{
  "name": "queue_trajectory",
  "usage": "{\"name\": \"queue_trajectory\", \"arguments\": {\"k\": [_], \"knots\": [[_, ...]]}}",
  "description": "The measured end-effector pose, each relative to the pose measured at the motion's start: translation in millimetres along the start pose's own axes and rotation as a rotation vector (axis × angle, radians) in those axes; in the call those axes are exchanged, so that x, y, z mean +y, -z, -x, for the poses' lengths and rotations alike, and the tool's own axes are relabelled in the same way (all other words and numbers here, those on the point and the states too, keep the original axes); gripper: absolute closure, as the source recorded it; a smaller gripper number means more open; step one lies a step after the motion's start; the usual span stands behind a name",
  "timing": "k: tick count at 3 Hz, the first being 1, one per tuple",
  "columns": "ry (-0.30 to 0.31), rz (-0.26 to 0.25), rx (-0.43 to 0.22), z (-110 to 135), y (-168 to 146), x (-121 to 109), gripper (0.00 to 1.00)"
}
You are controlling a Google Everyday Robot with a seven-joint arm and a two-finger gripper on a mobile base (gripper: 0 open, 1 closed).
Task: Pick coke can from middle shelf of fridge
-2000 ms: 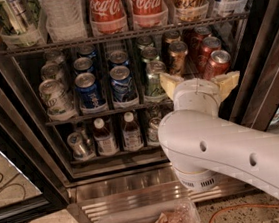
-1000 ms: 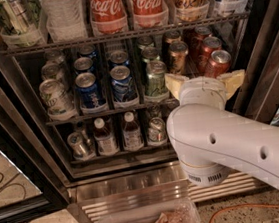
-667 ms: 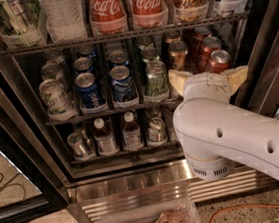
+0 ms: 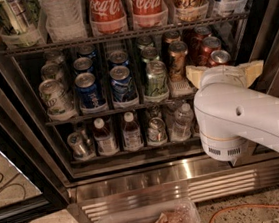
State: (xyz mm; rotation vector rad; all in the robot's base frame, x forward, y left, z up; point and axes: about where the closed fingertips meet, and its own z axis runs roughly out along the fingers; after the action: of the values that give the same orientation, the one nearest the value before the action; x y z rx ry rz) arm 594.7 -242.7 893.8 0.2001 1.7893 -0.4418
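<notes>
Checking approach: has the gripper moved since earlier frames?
Yes: the gripper, at the right end of the middle shelf, shifted rightward away from the green can.

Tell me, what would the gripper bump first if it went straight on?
Probably the front coke can: the open gripper, at the right end of the middle shelf, points right at it, though depth is unclear.

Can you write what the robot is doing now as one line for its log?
hand: right end of middle shelf, in front of coke can | coke can: in its row, not lifted | fridge: open
</notes>
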Motion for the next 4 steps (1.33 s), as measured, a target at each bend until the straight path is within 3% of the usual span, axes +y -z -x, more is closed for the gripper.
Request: {"name": "queue_trajectory", "arguments": {"k": [3,4], "knots": [[0.004,-0.01,-0.007,-8,-8,4,0.61],[0.011,-0.032,-0.01,-18,-15,8,0.47]]}}
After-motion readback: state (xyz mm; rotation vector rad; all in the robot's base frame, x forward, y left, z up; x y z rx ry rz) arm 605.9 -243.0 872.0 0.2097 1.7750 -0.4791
